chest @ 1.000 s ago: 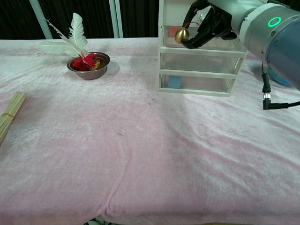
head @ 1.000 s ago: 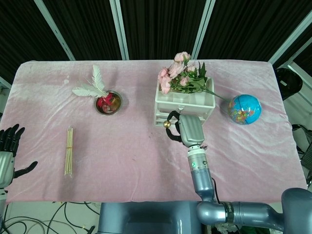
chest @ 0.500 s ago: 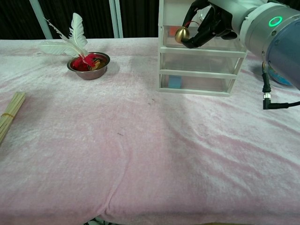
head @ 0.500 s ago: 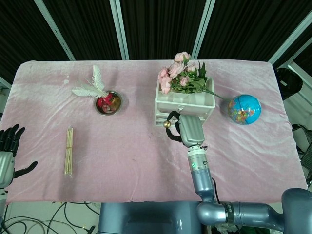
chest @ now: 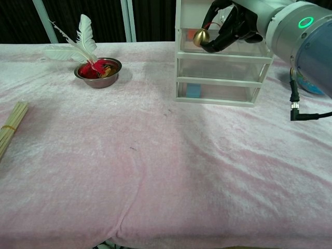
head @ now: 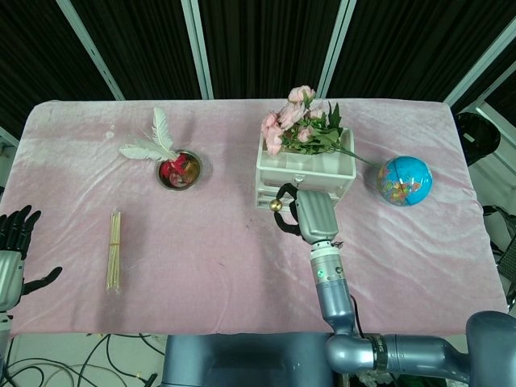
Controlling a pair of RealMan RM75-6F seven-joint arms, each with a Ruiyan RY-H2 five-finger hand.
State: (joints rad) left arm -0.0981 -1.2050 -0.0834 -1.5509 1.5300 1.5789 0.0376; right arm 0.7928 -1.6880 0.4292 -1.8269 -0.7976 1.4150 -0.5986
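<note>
Right hand (chest: pixel 228 28) pinches a small gold bell (chest: pixel 201 36) in curled fingers, right at the front of the top drawer (chest: pixel 224 47) of the white drawer unit (head: pixel 305 171); looks like it's tied to the drawer's knob by a red string, so it can simply be let go to hang against the drawer front. Left hand (head: pixel 14 256) hangs spread and empty off the near left table edge, head view only. Chest view alone shows a blue item in the bottom drawer (chest: pixel 193 91).

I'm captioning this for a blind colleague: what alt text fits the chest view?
The right hand holds a small gold bell in front of the top drawer of a clear drawer unit on a pink cloth. To the left are a feathered metal bowl and sticks.
</note>
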